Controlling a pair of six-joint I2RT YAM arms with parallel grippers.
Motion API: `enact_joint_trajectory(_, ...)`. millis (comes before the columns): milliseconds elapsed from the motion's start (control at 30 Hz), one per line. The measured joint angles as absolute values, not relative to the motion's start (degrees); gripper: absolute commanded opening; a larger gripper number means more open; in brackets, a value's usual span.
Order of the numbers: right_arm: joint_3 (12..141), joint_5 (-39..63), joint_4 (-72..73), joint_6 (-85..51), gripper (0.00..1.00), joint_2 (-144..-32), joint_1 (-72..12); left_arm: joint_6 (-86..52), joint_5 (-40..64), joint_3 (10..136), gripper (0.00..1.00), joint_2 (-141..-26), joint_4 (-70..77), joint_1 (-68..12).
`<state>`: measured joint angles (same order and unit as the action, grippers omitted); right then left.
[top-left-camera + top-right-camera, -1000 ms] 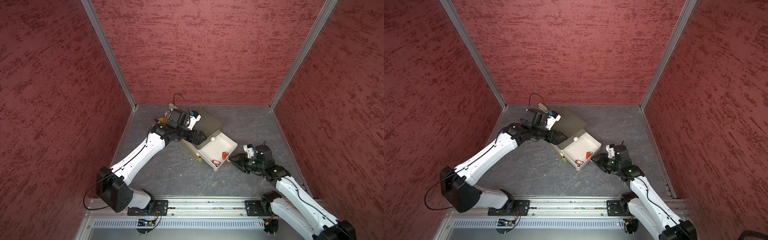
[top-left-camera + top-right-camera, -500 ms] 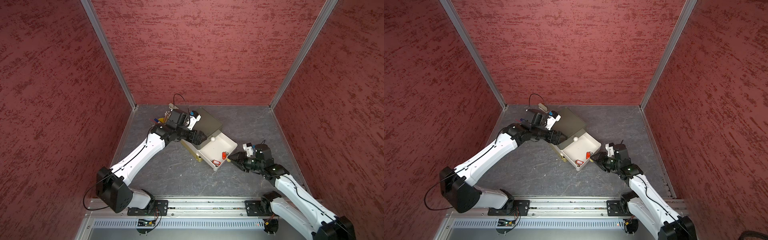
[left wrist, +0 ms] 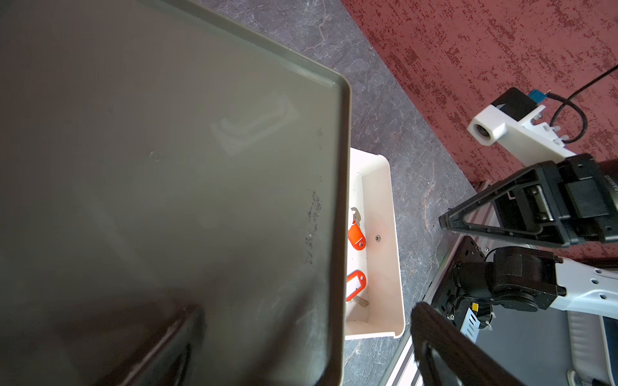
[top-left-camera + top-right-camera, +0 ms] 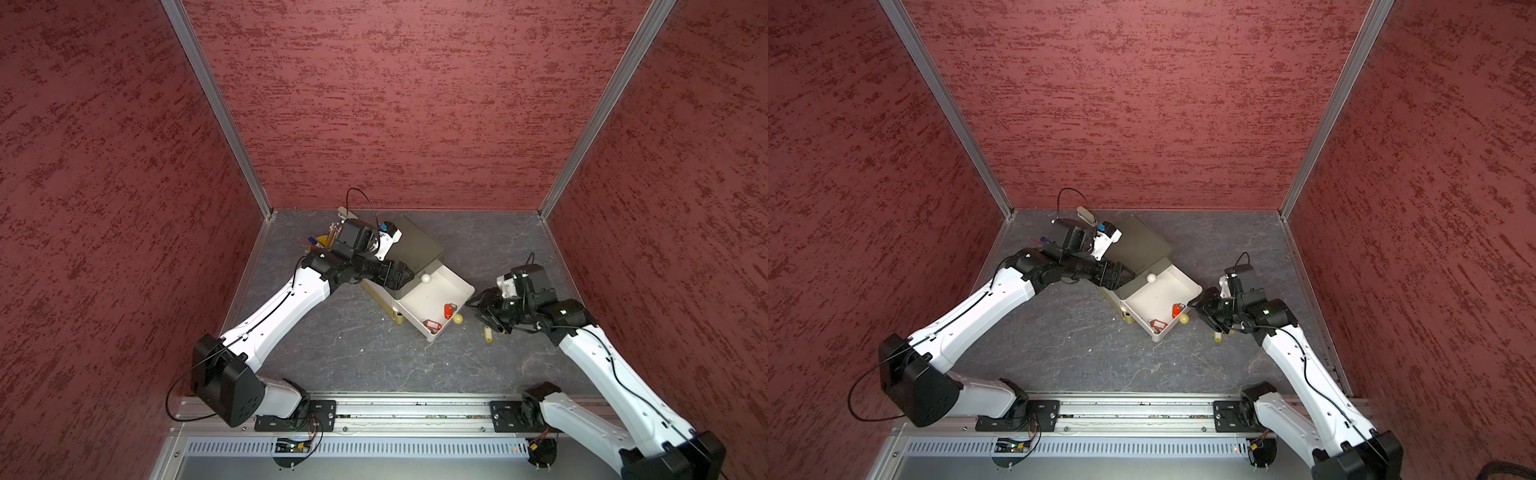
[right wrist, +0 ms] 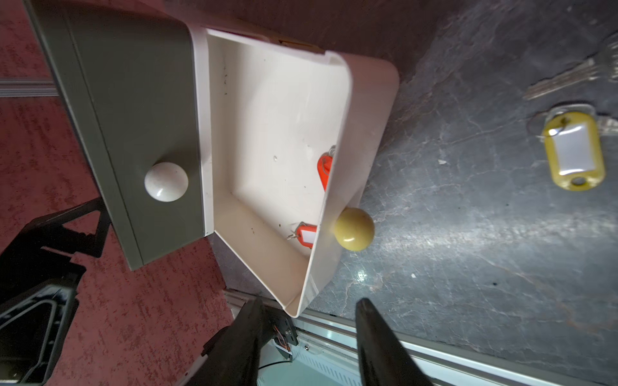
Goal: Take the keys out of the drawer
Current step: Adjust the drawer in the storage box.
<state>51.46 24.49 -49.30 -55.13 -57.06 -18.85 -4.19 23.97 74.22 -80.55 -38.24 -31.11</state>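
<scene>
Grey tabletop | red-tagged keys in drawer — near right pincer, spread, empty | left pincer spread

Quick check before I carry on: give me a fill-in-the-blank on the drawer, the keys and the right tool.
1. The open drawer holds ___ red-tagged keys.
2. The key lying on the table outside the drawer has a ___ tag.
3. The right tool has its jaws ___, with nothing between them.
Missing words: two; yellow; open.
</scene>
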Motion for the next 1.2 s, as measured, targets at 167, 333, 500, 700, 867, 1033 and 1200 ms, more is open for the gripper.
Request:
enact_joint_trajectory(167, 57.0, 22.2, -53.8, -53.3, 0.48, -65.1, -19.1, -4.2, 24.0, 73.9, 1.00, -80.4, -37.6, -31.1)
enact_joint_trajectory(333, 61.6, 20.4, -55.5, -51.7, 0.47, -71.1, -19.8, -4.2, 24.0, 73.3, 1.00, -80.1, -37.0, -30.8)
enact_joint_trajectory(500, 65.8, 18.7, -57.1, -50.4, 0.47, -76.6, -21.2, -4.2, 24.1, 72.8, 1.00, -79.8, -36.3, -30.6)
enact_joint_trajectory(700, 71.3, 15.2, -60.5, -49.0, 0.44, -83.2, -24.3, -4.1, 24.2, 72.1, 1.00, -79.3, -35.5, -29.9)
enact_joint_trajectory(867, 74.2, 12.6, -63.5, -48.4, 0.41, -87.0, -26.5, -4.1, 24.4, 71.5, 1.00, -78.9, -34.8, -29.6)
enact_joint_trajectory(1033, 74.4, 10.4, -65.3, -48.1, 0.38, -88.2, -28.2, -4.1, 24.6, 71.2, 1.00, -78.8, -34.4, -29.6)
enact_joint_trajectory(1200, 74.3, 9.7, -65.9, -48.1, 0.26, -88.2, -29.2, -4.1, 24.7, 71.0, 1.00, -78.7, -34.1, -29.5)
